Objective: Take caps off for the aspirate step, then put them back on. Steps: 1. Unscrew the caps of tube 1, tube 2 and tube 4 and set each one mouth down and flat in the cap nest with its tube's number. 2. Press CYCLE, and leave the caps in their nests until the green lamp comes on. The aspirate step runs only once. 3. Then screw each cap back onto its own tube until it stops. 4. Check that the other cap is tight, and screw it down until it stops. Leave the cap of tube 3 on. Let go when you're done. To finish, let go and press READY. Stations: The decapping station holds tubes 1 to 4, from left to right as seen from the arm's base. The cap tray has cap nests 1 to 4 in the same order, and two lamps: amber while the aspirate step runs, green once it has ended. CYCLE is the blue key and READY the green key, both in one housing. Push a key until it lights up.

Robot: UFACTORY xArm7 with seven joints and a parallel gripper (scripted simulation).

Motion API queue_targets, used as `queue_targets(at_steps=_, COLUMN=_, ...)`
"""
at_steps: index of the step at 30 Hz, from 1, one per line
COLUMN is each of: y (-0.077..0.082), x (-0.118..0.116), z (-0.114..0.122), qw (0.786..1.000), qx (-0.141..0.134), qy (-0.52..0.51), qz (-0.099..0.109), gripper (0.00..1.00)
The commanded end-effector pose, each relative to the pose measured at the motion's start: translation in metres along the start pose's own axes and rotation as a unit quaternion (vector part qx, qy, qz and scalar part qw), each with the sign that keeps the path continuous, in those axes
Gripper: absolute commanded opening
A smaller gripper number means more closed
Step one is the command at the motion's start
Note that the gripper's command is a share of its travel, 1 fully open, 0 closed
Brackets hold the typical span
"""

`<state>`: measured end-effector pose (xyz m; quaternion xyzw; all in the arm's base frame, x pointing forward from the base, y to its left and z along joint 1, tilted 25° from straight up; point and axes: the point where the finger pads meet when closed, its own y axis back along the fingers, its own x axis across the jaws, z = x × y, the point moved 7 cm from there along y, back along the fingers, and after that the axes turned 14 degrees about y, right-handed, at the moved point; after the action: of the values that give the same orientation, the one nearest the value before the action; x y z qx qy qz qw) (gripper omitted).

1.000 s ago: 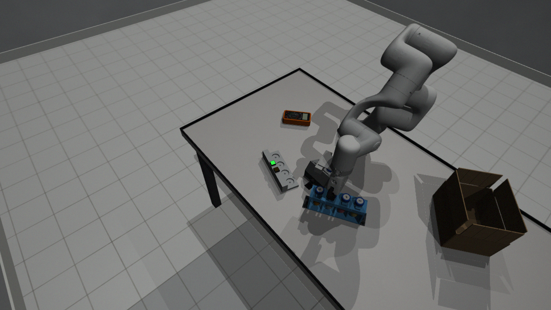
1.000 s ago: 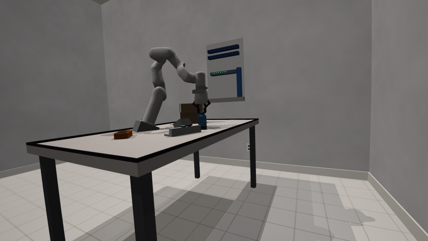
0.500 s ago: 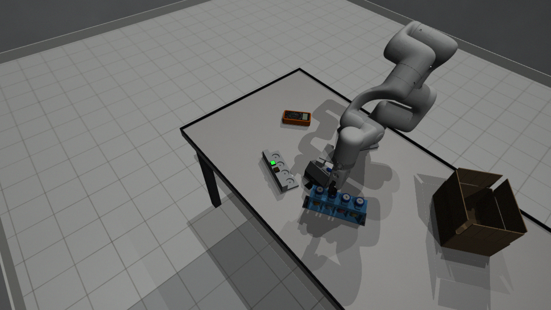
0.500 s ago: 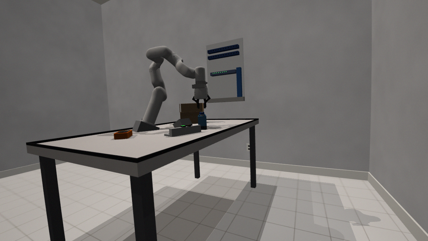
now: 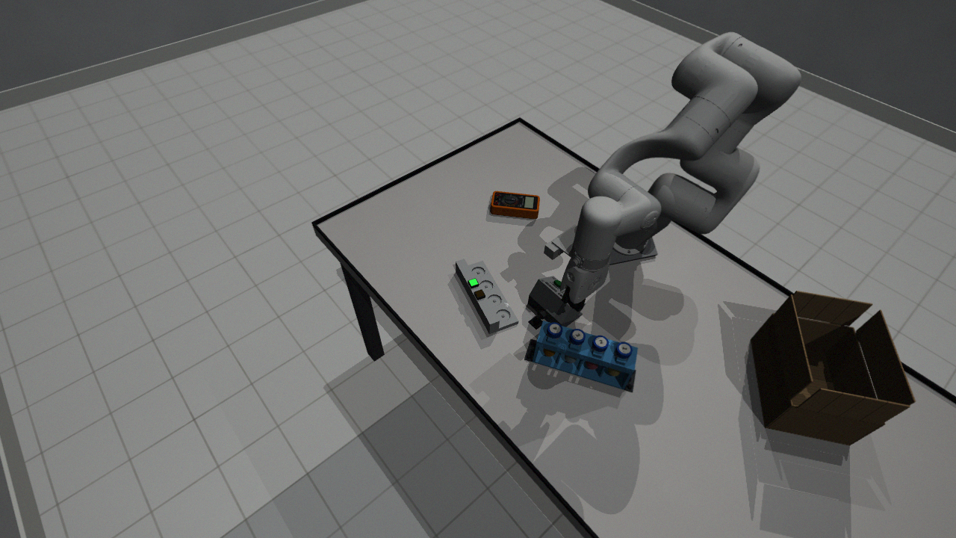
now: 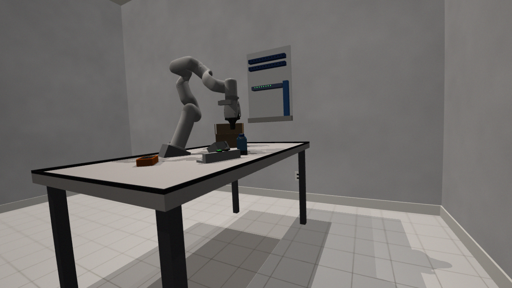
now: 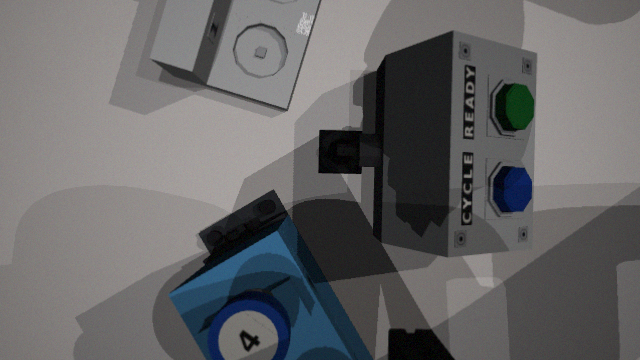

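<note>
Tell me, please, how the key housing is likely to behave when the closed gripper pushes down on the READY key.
The key housing looks like a broad, squat block resting flat on the table, so it should probably stay put rather than tip. The READY key sits near one end, so an off-centre push might nudge it slightly. The shut gripper presents a narrow tip, which could slide off the faceted cap.

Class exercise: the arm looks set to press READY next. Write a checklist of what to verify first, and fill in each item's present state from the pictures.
1. Caps on all four tubes in the decapping station: ok.
2. Cap nests in the cap tray vacated: ok, as far as the top view shows.
3. Green lamp lit: ok.
4. Tool shut, holding nothing: ok.
5. Tool lined up over the READY key: cannot tell.
6. Caps screwed tight: cannot tell.
</note>
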<state>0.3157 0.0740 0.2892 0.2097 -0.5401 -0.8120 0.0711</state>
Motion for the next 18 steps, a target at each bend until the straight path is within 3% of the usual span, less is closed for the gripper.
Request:
queue_targets(at_steps=1, y=-0.001, x=0.009, z=-0.008, qw=1.000, qx=0.002, qy=-0.003, qz=-0.003, gripper=0.00)
queue_targets(at_steps=18, y=-0.048, x=0.093, z=-0.080, qw=1.000, qx=0.002, qy=-0.003, qz=-0.003, gripper=0.00)
